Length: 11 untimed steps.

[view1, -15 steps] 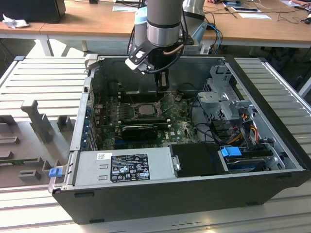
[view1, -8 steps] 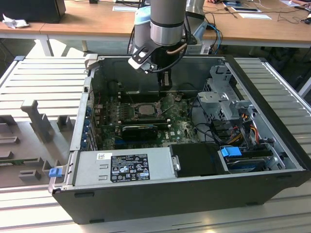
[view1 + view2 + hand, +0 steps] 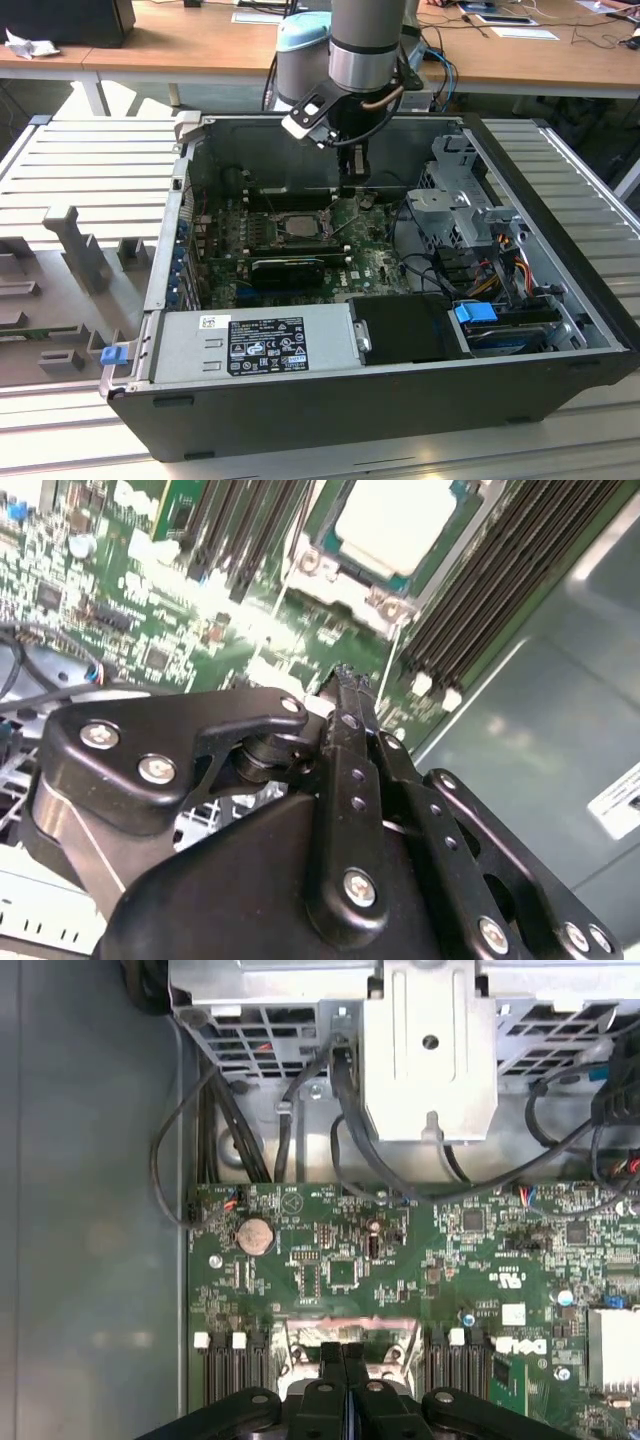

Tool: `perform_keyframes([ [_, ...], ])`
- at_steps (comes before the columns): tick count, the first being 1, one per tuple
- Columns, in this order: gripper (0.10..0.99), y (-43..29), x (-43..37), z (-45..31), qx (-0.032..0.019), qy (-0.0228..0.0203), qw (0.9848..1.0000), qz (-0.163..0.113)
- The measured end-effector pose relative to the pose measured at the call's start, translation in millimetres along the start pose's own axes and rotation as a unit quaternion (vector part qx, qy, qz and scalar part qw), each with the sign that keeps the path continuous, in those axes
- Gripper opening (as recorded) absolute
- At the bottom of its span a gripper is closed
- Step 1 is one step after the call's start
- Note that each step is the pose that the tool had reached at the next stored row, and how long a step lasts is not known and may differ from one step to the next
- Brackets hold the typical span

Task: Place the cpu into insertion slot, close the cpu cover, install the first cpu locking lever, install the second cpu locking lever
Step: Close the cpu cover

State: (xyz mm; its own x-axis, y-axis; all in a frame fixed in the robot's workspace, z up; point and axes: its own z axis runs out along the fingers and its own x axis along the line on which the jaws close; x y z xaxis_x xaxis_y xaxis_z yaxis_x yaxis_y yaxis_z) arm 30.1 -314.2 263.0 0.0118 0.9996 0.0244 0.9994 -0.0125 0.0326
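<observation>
Inside the insertion slot (image 3: 290,238) the cpu (image 3: 392,520) is seated, framed by the seemingly lowered cpu cover (image 3: 345,588). Near it, the hand (image 3: 345,685) is held pinched together, empty. A locking-lever step is judged in hand, so fine alignment is called for.

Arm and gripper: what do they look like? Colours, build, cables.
The arm is a silver-grey cylinder with a black band, and a pale blue joint cap sits behind it. A white-and-black box is mounted at the wrist, with a tan cable looped beside it. The gripper is black, with bar linkages and slim fingers fastened with silver screws.
</observation>
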Motion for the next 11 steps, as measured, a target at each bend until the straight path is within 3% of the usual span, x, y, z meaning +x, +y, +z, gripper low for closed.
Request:
perform_keyframes([
  [2, 0.106, 9.5, 0.1, 0.3, 0.0011, 0.0, 1.0, 0.0],
  [7, 0.106, 24.2, 0.2, 2.9, 0.0014, 0.0001, 1.0, -0.002],
  [11, 0.106, 29.4, 0.0, 6.0, 0.0015, 0.0002, 1.0, -0.008],
])
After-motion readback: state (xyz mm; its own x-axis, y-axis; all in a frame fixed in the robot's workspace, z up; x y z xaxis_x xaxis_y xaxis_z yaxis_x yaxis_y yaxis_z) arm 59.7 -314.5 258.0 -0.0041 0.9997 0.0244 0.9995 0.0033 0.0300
